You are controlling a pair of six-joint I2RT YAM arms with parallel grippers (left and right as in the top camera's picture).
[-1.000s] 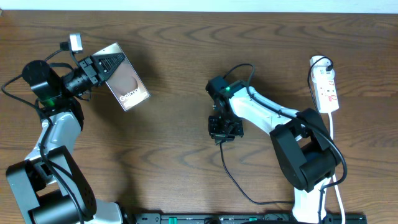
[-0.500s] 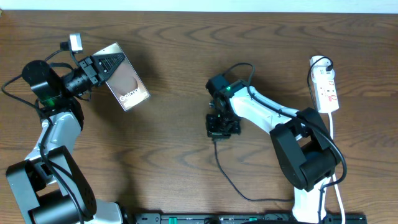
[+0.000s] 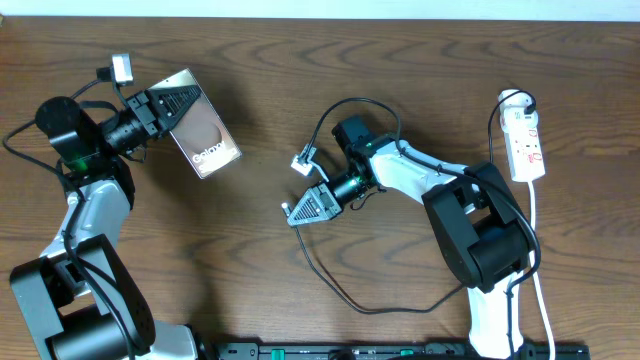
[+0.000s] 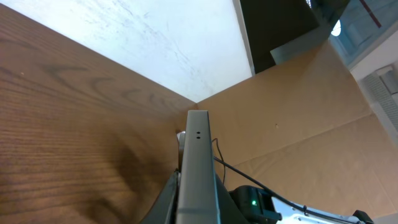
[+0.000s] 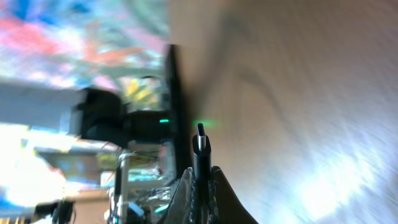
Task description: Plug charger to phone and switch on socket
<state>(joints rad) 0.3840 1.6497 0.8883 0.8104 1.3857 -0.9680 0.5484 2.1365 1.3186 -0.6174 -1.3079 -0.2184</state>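
- The right gripper (image 3: pixel 303 207) is closed on the charger (image 5: pixel 200 146). In the right wrist view, the small black plug tip stands out between the two fingers and points forward.
- From this gripper the thin black cable hangs down, makes a wide loop on the table (image 3: pixel 250 280) and runs off toward the base of the right arm.
- The right gripper points to the left, toward the phone (image 3: pixel 208 140), but it is well apart from it. The plug is not in the phone yet.
- The left gripper (image 3: pixel 172 103) is closed on the phone at its upper end. The phone is tilted, and its bronze face with the white letters shows to the overhead camera.
- In the left wrist view the phone is seen edge-on, rising straight from between the fingers.
- The socket (image 3: pixel 526 145) lies at the far right of the table, beyond the right arm, with its white cord going down beside the base. No gripper is near it. I cannot tell from here whether its switch is on.
- In my judgement, both things are now in hand and the task is about at its middle. What is left is to bring the plug to the port of the phone, push it in, and then press the switch of the socket.
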